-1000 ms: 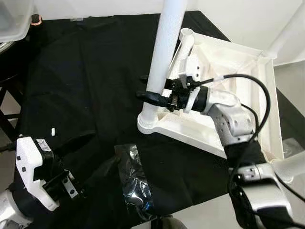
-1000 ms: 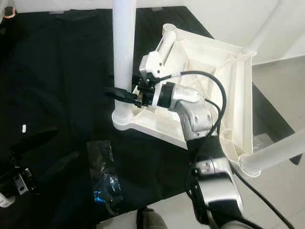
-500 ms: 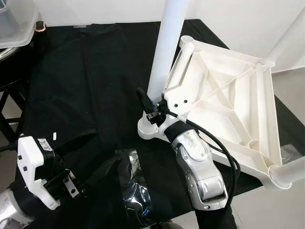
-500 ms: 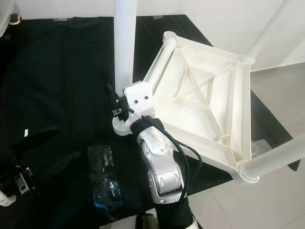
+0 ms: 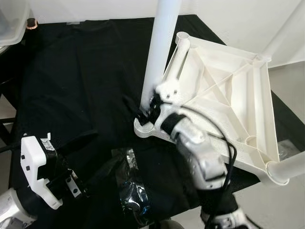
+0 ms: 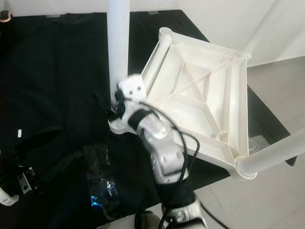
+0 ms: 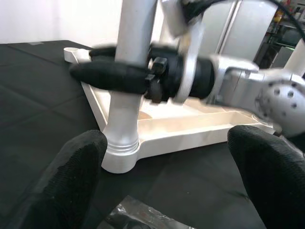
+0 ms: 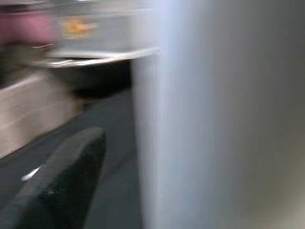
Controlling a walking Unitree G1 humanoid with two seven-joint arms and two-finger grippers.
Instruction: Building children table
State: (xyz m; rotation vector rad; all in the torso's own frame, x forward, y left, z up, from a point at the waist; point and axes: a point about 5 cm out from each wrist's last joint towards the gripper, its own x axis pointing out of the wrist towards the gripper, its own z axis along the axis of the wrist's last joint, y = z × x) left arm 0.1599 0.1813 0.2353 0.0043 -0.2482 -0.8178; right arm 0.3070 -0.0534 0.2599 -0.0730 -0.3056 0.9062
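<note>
Black tabletop [image 5: 76, 71]: right hand [image 5: 145, 110] against upright table leg [image 5: 159, 52]

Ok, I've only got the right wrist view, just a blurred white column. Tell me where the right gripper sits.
Observer: The right gripper is at the foot of the upright white tubular leg, just above its socket in the upturned white plastic tabletop.
Operator: Now give me the left gripper.
Observer: The left gripper is open, low over the black cloth, pointed at that leg's foot, beside a crumpled clear plastic wrapper.
</note>
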